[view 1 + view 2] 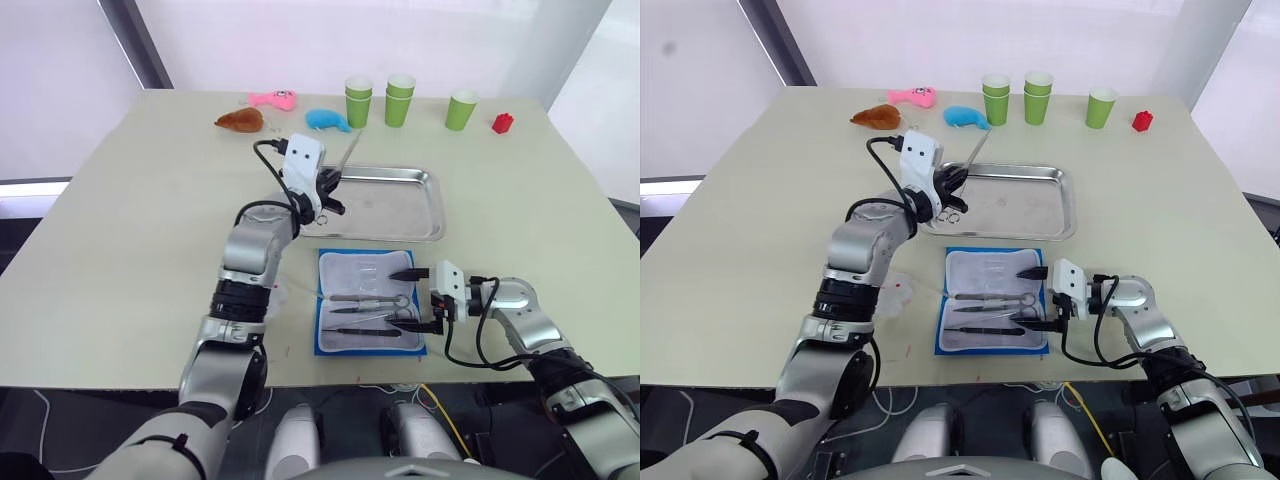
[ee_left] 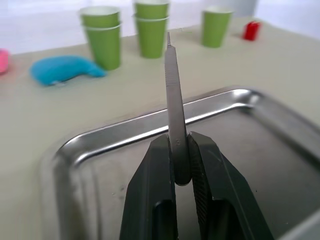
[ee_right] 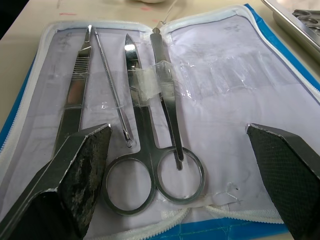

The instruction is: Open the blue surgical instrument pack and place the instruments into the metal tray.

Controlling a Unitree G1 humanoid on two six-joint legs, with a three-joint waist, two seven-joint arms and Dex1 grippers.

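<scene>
The blue surgical instrument pack (image 1: 370,300) lies open and flat at the table's front, its pale lining (image 3: 240,100) facing up. Inside lie scissors (image 3: 142,130), a thin probe (image 3: 112,90) and a flat silver tool (image 3: 75,90). Just behind the pack sits the metal tray (image 1: 395,210). My left gripper (image 1: 335,187) hovers over the tray's left end, shut on a slender instrument (image 2: 174,110) that points up and away. A ring-handled tool (image 1: 953,212) rests in the tray below it. At the pack's right edge my right gripper (image 1: 412,300) stands open, its fingers (image 3: 80,170) astride the scissors' rings.
Along the far edge stand several green cups (image 1: 400,98) and a small red object (image 1: 503,122). A blue whale toy (image 1: 327,120), a pink toy (image 1: 272,98) and a brown toy (image 1: 240,120) lie at the far left. The pack is close to the table's front edge.
</scene>
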